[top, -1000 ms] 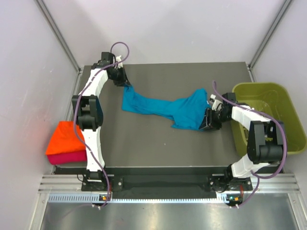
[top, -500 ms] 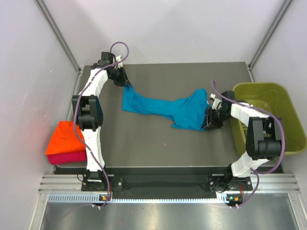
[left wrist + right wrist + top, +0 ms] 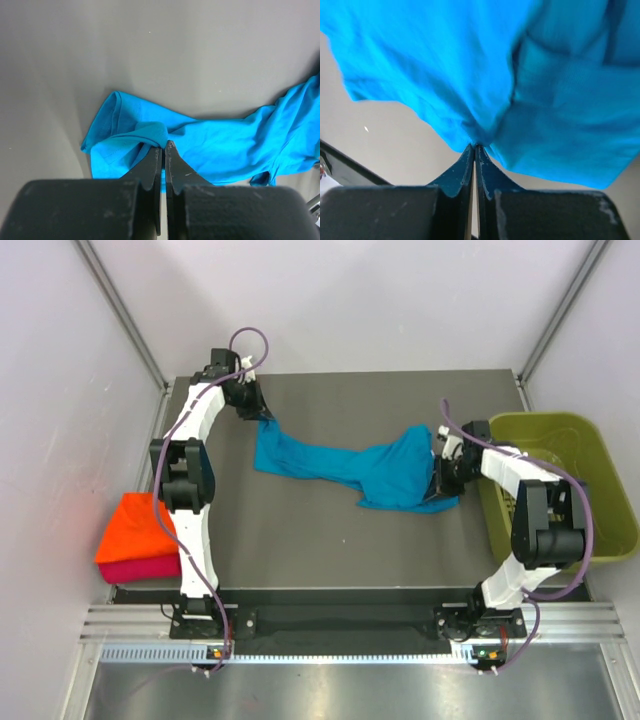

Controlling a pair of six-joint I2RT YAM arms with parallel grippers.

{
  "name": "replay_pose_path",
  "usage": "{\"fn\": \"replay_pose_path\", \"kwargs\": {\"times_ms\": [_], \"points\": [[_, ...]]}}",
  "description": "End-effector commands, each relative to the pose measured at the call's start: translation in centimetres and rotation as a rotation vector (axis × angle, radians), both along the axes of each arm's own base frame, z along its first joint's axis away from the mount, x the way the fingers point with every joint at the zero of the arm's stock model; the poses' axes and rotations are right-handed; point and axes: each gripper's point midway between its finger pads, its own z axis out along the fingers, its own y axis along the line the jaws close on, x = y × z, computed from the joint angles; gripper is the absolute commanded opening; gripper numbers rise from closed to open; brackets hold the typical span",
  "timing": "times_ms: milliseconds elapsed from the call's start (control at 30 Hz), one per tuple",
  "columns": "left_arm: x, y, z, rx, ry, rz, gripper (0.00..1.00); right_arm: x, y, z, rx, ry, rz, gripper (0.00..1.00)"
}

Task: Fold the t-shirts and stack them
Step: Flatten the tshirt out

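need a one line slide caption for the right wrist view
Right gripper, jaws shut on a bunched fold of the teal-blue t-shirt, over the grey table.

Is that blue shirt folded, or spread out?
Not folded: the blue shirt lies stretched, rumpled, across the table, its ends pinched by the left fingers and right fingers.

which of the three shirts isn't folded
The teal-blue cloth t-shirt, lying crumpled in the middle. The orange cloth t-shirt and the magenta-pink cloth t-shirt under it sit folded in a stack at the left.

Right hand now clamped onto teal t-shirt edge.
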Motion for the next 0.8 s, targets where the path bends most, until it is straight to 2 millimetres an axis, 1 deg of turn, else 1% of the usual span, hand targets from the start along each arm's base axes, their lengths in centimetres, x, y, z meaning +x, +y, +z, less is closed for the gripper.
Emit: {"fn": "replay_pose_path", "kwargs": {"times_ms": [0,33,67,100,167,200,233,267,300,333,367,400,433,467,500,567,600,633,667,700,733,767], "points": [[0.8,0.7,5.8,-0.001,-0.153,-0.001,0.0,3.9,-0.4,4.6,0.0,-0.171,0.007,0.0],[0.9,0.9,6.4,0.006,-0.172,-0.007,0.0,4.4,-0.3,5.6,0.006,-0.196,0.005,0.0],[0.9,1.1,7.2,0.013,-0.191,-0.012,0.0,5.8,-0.2,7.6,0.011,-0.254,0.002,0.0],[1.0,1.6,7.9,0.025,-0.21,-0.006,0.0,6.5,-0.1,9.0,0.015,-0.294,0.001,0.0],[1.0,2.0,10.3,0.045,-0.274,-0.016,0.0,8.0,-0.1,12.0,0.018,-0.388,-0.004,0.0],[1.1,2.3,11.8,0.053,-0.313,-0.017,0.0,9.2,-0.1,14.4,0.02,-0.46,-0.001,0.0],[0.9,2.4,13.4,0.064,-0.355,-0.026,0.0,9.7,-0.2,15.9,0.014,-0.507,0.002,0.0],[0.9,2.5,14.6,0.069,-0.383,-0.029,0.0,10.6,-1.4,17.4,0.005,-0.557,-0.023,0.0],[0.6,2.6,16.9,0.074,-0.437,-0.027,0.0,11.4,-1.5,19.9,0.0,-0.628,-0.017,0.0],[0.4,2.8,18.0,0.088,-0.47,-0.036,0.0,11.8,-1.6,21.2,-0.014,-0.674,-0.003,0.0],[0.2,2.9,19.3,0.096,-0.503,-0.035,0.0,12.5,-1.7,23.7,-0.02,-0.741,0.001,0.0],[0.0,3.0,20.7,0.105,-0.538,-0.032,0.0,12.6,-1.8,25.1,-0.023,-0.772,-0.002,0.0],[-0.6,3.2,23.4,0.121,-0.603,-0.024,0.0,12.7,-2.0,26.6,-0.05,-0.831,0.028,0.0],[-1.0,3.3,24.7,0.128,-0.635,-0.021,0.0,12.7,-2.1,27.9,-0.059,-0.864,0.032,0.0],[-2.1,3.4,27.0,0.138,-0.686,-0.02,0.0,12.4,-2.3,30.5,-0.065,-0.926,0.03,0.0],[-3.0,3.8,28.8,0.165,-0.748,-0.012,0.0,11.6,-2.4,32.8,-0.068,-0.98,0.029,0.0],[-4.9,4.0,31.4,0.182,-0.821,-0.015,0.0,10.5,-2.3,35.2,-0.072,-1.041,0.033,0.0],[-5.8,4.0,32.2,0.19,-0.852,-0.021,0.0,9.8,-2.3,36.3,-0.075,-1.07,0.035,0.0],[-6.1,3.9,31.1,0.187,-0.852,-0.026,0.0,9.0,-2.3,37.4,-0.077,-1.104,0.035,0.0],[-8.5,4.0,33.4,0.213,-0.931,-0.034,0.0,7.5,-2.3,39.3,-0.081,-1.159,0.028,0.0],[-9.4,4.1,33.7,0.219,-0.954,-0.037,0.0,6.6,-2.3,40.5,-0.083,-1.197,0.021,0.0],[-9.9,3.8,32.3,0.216,-0.951,-0.062,0.0,5.8,-2.3,41.5,-0.083,-1.222,0.012,0.0]]}}
